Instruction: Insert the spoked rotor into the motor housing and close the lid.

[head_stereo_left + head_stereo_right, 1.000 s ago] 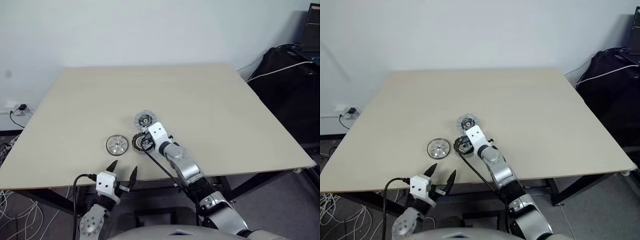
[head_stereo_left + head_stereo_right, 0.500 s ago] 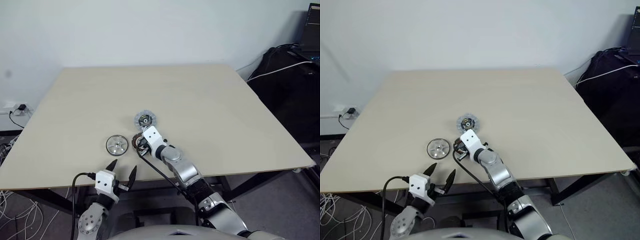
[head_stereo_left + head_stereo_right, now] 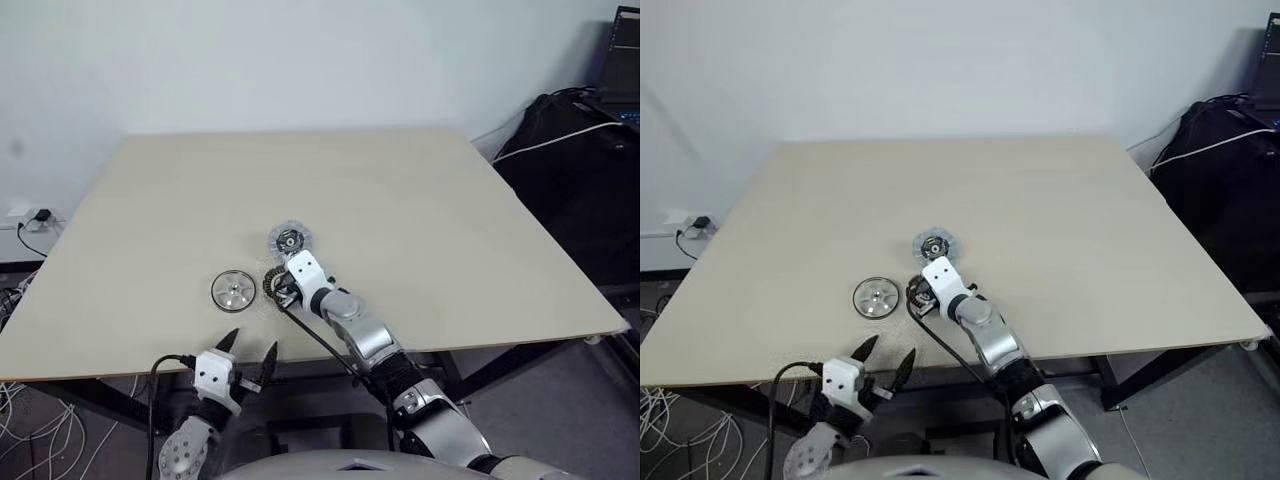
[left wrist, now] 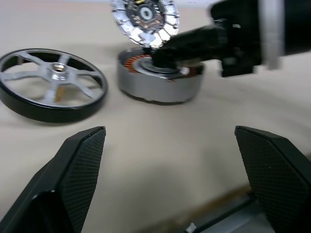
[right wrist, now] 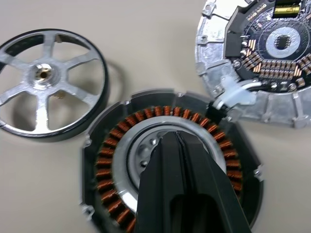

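From the head camera: lid lying flat on table, just behind motor housing; spoked rotor beside.

Left wrist: left gripper spread wide, empty.

Right wrist: right gripper pinched closed, seemingly touching housing's centre.

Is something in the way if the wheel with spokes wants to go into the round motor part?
Yes. The shut right gripper is poking into the middle of the motor housing, just where the spoked rotor must go. The rotor lies beside it.
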### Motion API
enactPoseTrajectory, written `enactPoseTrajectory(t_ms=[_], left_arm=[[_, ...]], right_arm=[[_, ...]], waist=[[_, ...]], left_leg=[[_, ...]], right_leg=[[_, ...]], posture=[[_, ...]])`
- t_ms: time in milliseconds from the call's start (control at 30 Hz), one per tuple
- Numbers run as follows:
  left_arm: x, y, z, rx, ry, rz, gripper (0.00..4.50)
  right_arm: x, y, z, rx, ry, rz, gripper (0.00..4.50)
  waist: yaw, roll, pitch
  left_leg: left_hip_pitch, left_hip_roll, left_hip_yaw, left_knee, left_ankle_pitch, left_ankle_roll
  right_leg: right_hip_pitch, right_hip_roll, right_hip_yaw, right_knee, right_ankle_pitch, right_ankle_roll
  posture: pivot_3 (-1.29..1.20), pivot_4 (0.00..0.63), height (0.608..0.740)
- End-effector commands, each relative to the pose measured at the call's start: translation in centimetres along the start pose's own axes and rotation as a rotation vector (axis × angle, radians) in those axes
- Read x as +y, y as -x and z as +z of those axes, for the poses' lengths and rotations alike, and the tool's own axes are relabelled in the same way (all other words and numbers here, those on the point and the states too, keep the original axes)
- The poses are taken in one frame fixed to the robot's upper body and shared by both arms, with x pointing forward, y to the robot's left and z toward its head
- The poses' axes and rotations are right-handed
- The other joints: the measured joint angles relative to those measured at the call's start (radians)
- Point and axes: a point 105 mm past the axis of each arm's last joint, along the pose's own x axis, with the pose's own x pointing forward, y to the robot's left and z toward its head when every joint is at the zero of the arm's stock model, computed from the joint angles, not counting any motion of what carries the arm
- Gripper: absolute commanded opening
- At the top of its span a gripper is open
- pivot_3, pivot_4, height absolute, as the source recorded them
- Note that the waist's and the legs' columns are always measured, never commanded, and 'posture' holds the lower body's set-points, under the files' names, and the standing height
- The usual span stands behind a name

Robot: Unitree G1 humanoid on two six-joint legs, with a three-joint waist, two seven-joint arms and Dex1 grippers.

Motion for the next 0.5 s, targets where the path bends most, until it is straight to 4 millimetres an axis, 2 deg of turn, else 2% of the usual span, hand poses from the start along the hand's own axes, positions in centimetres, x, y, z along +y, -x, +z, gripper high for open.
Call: enactPoseTrajectory(t_ms=[33,367,500], left_arm=[[-1.2,-0.4,2.2,-0.076,-0.031,-0.012,4.5],[-2.0,-1.0,3.7,-0.081,-0.033,-0.013,4.5],[-2.6,-0.9,3.9,-0.08,-0.03,-0.018,4.5]], right_arm=[[-0.4,-0.1,0.8,-0.028,-0.002,-0.017,0.02],[-0.4,0.1,0.9,-0.037,-0.001,-0.015,0.02],[0.0,0.4,2.3,-0.101,-0.007,0.006,0.02]], waist=[[0.0,0.0,0.0],[-0.001,0.0,0.0],[-0.001,0.0,0.0]], left_leg=[[0.0,0.0,0.0,0.0,0.0,0.0],[0.0,0.0,0.0,0.0,0.0,0.0],[0.0,0.0,0.0,0.0,0.0,0.0]], right_leg=[[0.0,0.0,0.0,0.0,0.0,0.0],[0.0,0.0,0.0,0.0,0.0,0.0],[0.0,0.0,0.0,0.0,0.0,0.0]], posture=[[0.0,0.0,0.74],[0.0,0.0,0.74],[0.0,0.0,0.74]])
